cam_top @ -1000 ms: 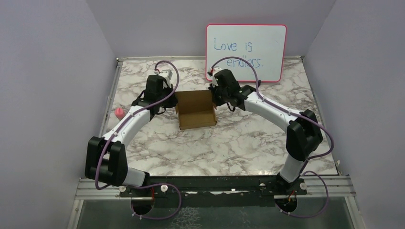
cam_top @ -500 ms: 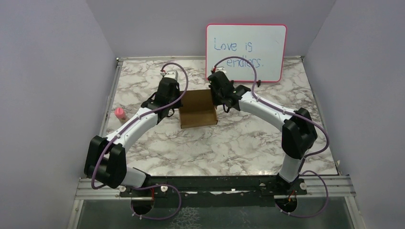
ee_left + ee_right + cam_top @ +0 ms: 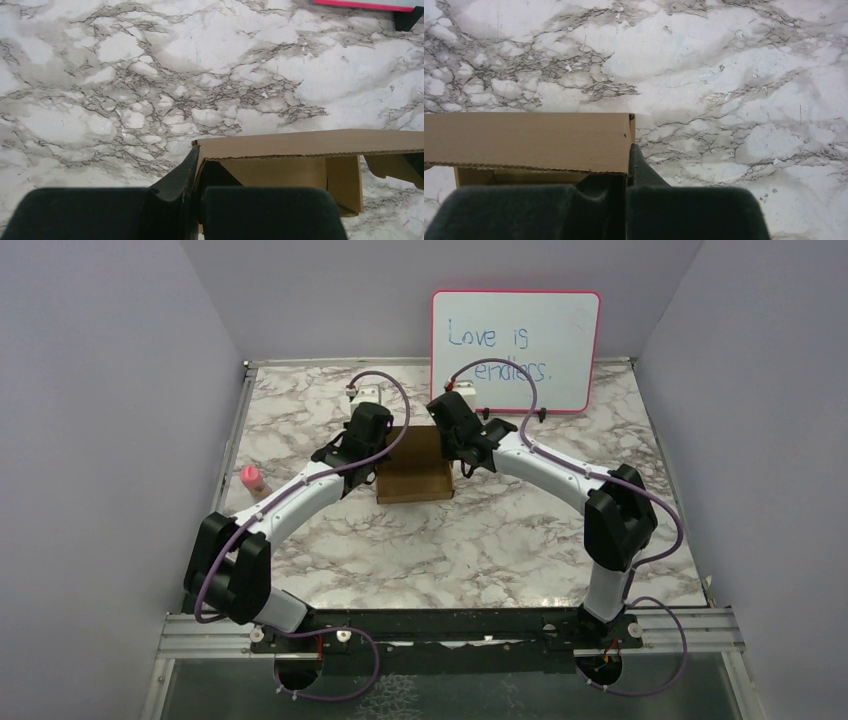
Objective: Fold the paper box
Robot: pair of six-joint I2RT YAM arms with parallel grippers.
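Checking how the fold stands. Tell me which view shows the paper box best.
Top external: the paper box shows nearly whole between the two arms, though small and partly covered by them. The left wrist view shows only one corner and an inner wall up close. The right wrist view shows only a flat panel and the opposite corner.

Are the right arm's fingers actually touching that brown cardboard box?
Touching. The right wrist view shows the right fingers shut on the paper box at its corner, with the cardboard wall's edge running down between them.

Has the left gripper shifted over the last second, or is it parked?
Yes. The left gripper has moved to the right in the top view, away from the pink bottle, and now sits at the left wall of the paper box.
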